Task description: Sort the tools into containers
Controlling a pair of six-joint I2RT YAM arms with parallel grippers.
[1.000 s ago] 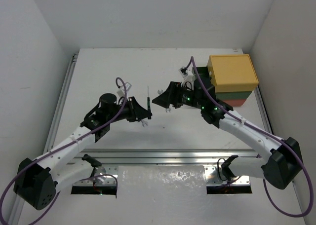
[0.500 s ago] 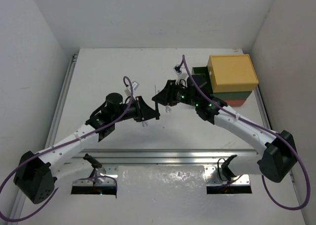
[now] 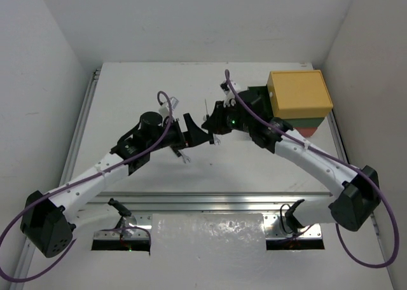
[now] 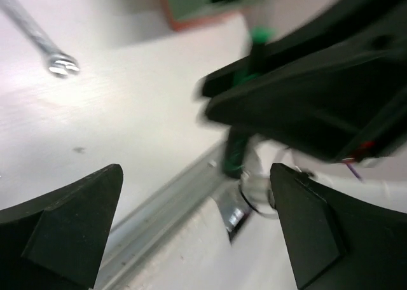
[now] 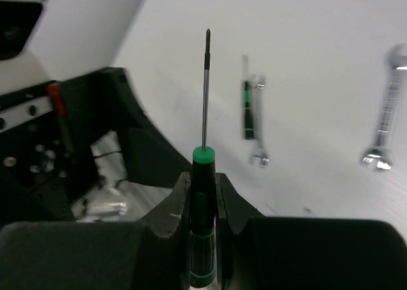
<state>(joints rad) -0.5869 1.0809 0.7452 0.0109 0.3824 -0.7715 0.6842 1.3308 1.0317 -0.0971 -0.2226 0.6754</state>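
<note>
The right gripper [image 5: 202, 183] clamps a green-and-black screwdriver [image 5: 203, 159] by its handle, with the shaft pointing away. The left gripper [image 4: 196, 175] hangs just beside it, jaws spread and empty. On the table [image 3: 127, 93] a second screwdriver [image 5: 248, 112] lies against a small wrench [image 5: 259, 131]. Another wrench [image 5: 383, 121] lies apart. The stacked trays [image 3: 299, 94] stand near the right gripper.

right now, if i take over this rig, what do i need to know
Left gripper: open, empty, facing the right gripper.
Right gripper: shut on a green-banded screwdriver, shaft pointing away from the wrist.
Loose on the table: a second screwdriver beside a small wrench, and an other wrench apart.
Container stack: far right, contents not visible.
Left: bin the held screwdriver, then the loose tools.
</note>
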